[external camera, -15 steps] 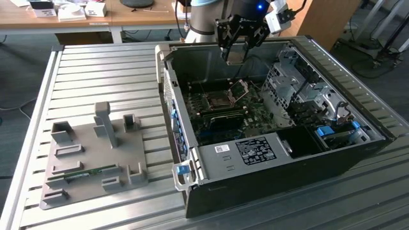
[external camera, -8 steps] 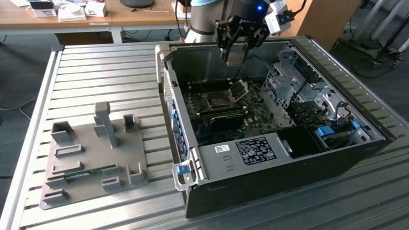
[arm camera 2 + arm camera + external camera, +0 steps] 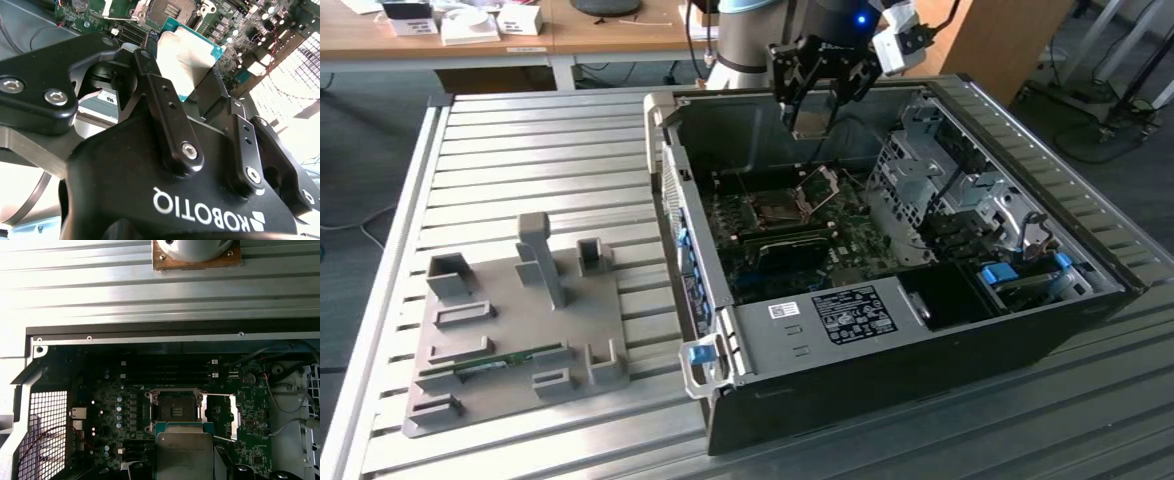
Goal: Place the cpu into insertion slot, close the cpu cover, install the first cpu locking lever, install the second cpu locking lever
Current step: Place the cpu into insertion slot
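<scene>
The edge of the picture cuts off part of the cpu (image 3: 185, 455) in the first wrist view. In the second wrist view the black body of the gripper (image 3: 200, 87) hides its near part. The locking levers around the socket are too small to make out with certainty.

The cpu is a thin square chip with a pale silver-grey face and a narrow teal-green border. The claw is clenched on it: the two black fingers (image 3: 165, 105) press its opposite edges. In the exterior view the gripper (image 3: 814, 112) holds the chip in the air above the motherboard (image 3: 854, 235), inside the open computer case (image 3: 894, 400) and apart from the board.

The insertion slot (image 3: 176, 410) is a dark square with a silver rim, and nothing sits in it. The cpu cover (image 3: 220, 412) is folded open just beside it. The long black memory slots (image 3: 165, 372) run on another side of the socket.

The case lies on a ribbed metal table (image 3: 520, 170). On the exterior view's left a grey fixture plate (image 3: 507, 300) carries a green memory module (image 3: 491, 362), well apart from the gripper.
</scene>
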